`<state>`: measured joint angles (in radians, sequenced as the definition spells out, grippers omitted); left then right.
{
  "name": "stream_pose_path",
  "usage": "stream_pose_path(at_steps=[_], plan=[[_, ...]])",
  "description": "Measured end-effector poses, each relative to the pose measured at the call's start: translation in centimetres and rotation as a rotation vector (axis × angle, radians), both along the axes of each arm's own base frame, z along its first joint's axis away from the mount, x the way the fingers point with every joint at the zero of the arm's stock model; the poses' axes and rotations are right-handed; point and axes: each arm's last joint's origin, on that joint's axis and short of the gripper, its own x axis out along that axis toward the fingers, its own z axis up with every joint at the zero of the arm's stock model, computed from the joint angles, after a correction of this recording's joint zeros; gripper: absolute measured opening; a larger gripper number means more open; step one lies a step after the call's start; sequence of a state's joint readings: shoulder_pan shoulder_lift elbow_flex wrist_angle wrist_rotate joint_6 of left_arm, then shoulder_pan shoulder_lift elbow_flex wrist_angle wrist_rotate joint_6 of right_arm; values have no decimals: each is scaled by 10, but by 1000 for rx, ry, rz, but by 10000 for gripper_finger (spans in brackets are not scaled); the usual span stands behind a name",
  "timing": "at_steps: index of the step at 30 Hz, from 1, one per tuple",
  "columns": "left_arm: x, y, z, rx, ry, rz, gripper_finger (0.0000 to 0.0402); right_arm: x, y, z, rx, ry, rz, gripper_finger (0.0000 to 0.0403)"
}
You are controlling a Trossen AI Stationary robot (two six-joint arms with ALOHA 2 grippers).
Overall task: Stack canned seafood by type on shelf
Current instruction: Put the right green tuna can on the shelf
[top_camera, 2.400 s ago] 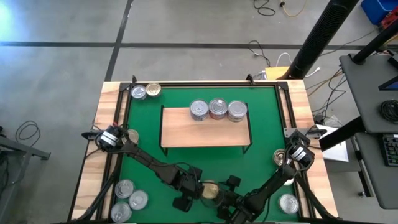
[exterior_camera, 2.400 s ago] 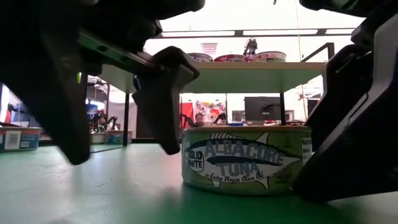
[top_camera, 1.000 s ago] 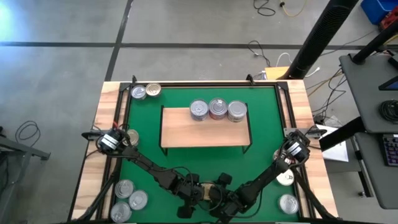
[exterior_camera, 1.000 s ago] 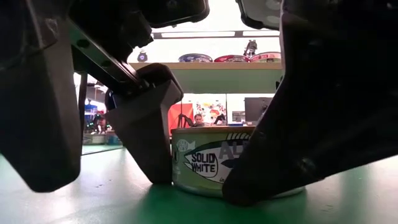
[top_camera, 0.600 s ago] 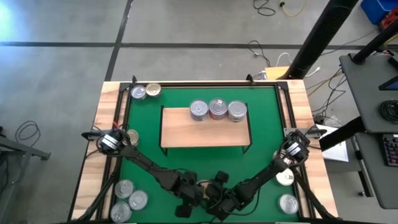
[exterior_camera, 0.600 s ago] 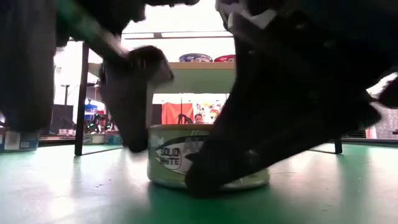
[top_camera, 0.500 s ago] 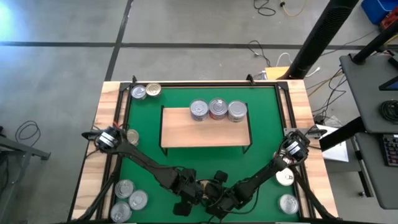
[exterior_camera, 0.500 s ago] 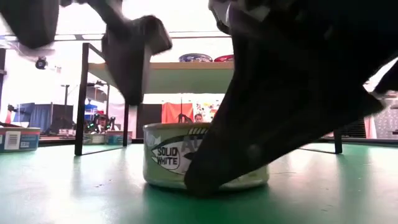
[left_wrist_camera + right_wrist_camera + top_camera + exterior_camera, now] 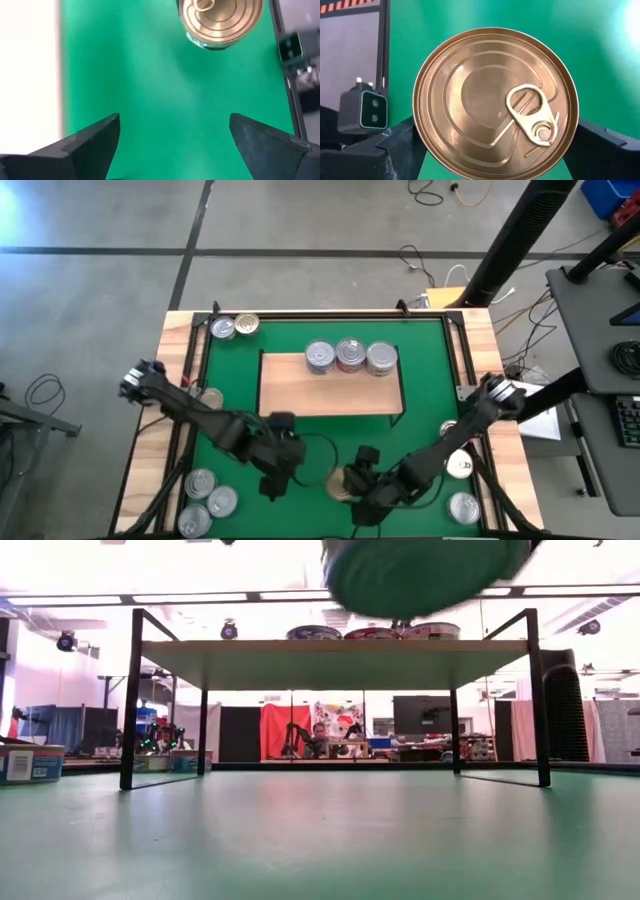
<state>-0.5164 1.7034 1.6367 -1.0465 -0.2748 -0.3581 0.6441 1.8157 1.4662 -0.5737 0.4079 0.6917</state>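
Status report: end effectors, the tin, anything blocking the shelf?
Right end effector holds gold tin, lifted. Left end effector open, empty. Three tins on shelf; front clear.

Right arm reaches in low from the right edge, bent toward centre front; right gripper (image 9: 345, 483) clamped across a gold tin (image 9: 495, 104), lifted off the mat. Left arm angled in from the left; left gripper (image 9: 175, 137) spread wide, holding nothing.
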Motion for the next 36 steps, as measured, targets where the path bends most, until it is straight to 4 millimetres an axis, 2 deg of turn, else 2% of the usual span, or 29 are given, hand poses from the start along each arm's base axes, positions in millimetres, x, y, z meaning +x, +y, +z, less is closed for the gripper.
stream_pose_path(at_steps=[2, 8, 12, 16, 19, 23, 30, 33, 36], plan=[[-5, 8, 10, 1, -62, 30, 356, -5, -13, 19, -13, -10, -6, 364], [-11, 24, 22, 2, -258, 88, 356, -15, -61, 66, -118, -60, -73, 366], [-17, 34, 29, 8, -425, 172, 354, -21, -98, 81, -190, -24, -130, 366], [-15, 49, 30, -12, -639, 399, 350, -17, -125, 87, -232, -7, -148, 367], [-11, 53, 21, -61, -650, 343, 350, -12, -142, 87, -222, 6, -160, 368], [-4, 55, 12, -60, -638, 297, 350, -1, -159, 77, -205, 62, -153, 368], [3, 72, -6, -42, -599, 334, 344, 20, -172, 59, -144, 91, -120, 368], [3, 75, -9, -49, -595, 357, 317, 25, -175, 57, -117, 72, -118, 368], [2, 77, -8, -50, -593, 361, 264, 27, -178, 57, -112, 57, -127, 368]])
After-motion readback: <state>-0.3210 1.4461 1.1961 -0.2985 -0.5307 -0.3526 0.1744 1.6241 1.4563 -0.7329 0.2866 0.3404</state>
